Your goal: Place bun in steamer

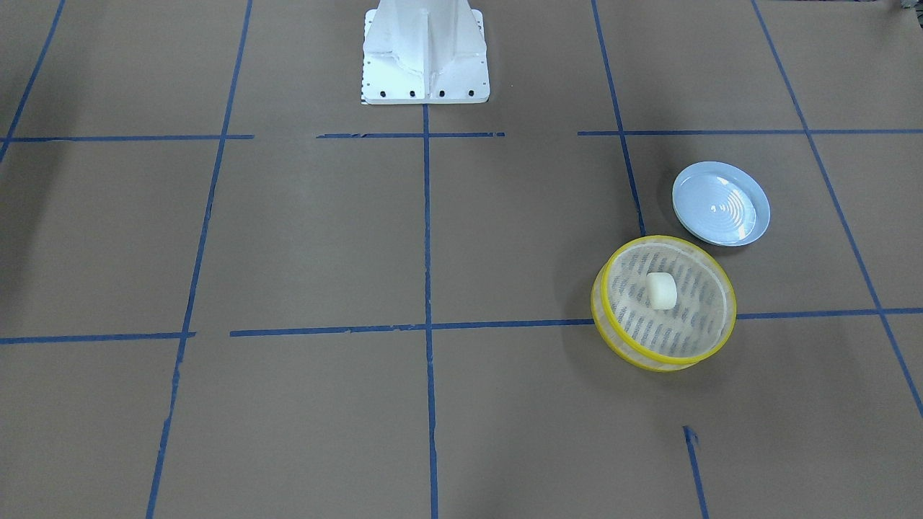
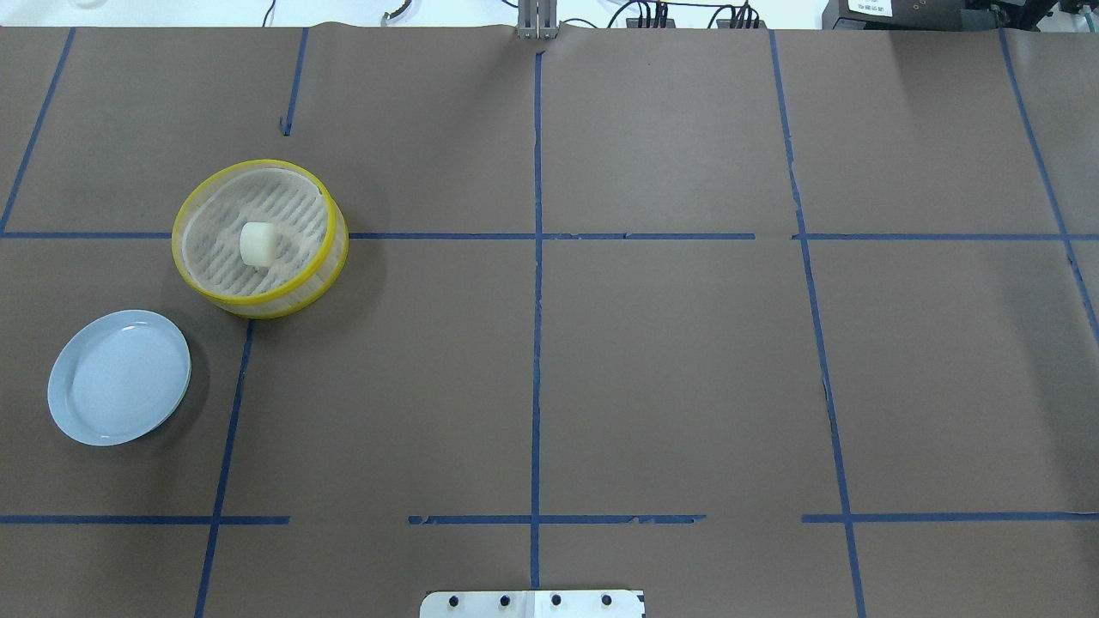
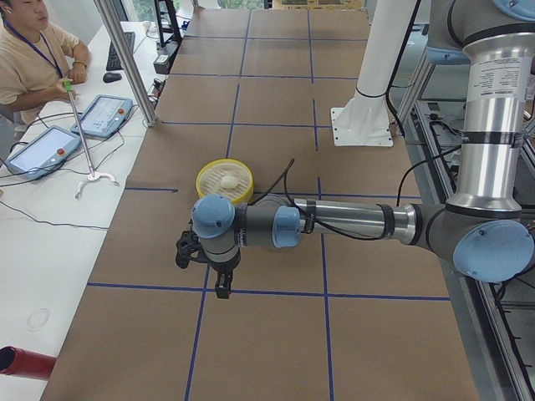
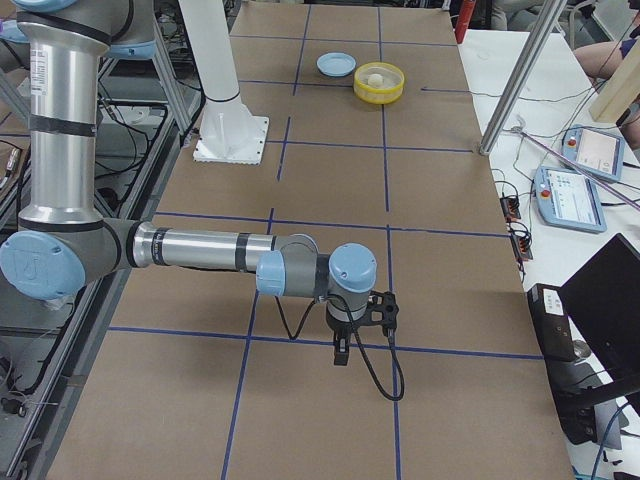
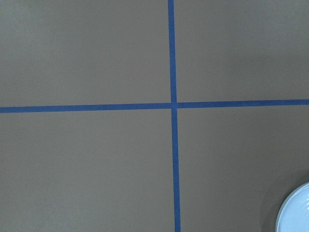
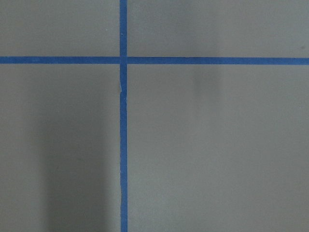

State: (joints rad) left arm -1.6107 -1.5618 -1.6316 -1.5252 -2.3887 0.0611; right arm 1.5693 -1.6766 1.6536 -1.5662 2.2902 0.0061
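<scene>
Bun: the bun [image 1: 661, 290] lies on the slatted floor inside the steamer [image 1: 696, 321], a little off its centre, touching neither wall.
Steamer: upright on the desk [image 2: 670, 369], on the robot's left half, astride a blue tape line.
Plate: the pale blue plate [image 1: 721, 203] sits just beside the steamer, apart from it, with nothing on it.
Left claw: the left claw [image 3: 219, 284] points down above the desk, nearer the side camera than the steamer; seen only from the side, so I cannot tell whether it is parted or closed.
Right claw: the right claw [image 4: 342, 352] hangs over the far end of the desk, well apart from the steamer; its state likewise cannot be told.
Wrist views: each shows brown paper and crossed tape; the left also catches the plate's rim.
Step in hand: by my reading the placement is complete.
Doing it well: any closing motion should pass high and wide of the yellow rim, since a nudge to so light a basket would likely roll the bun.
</scene>
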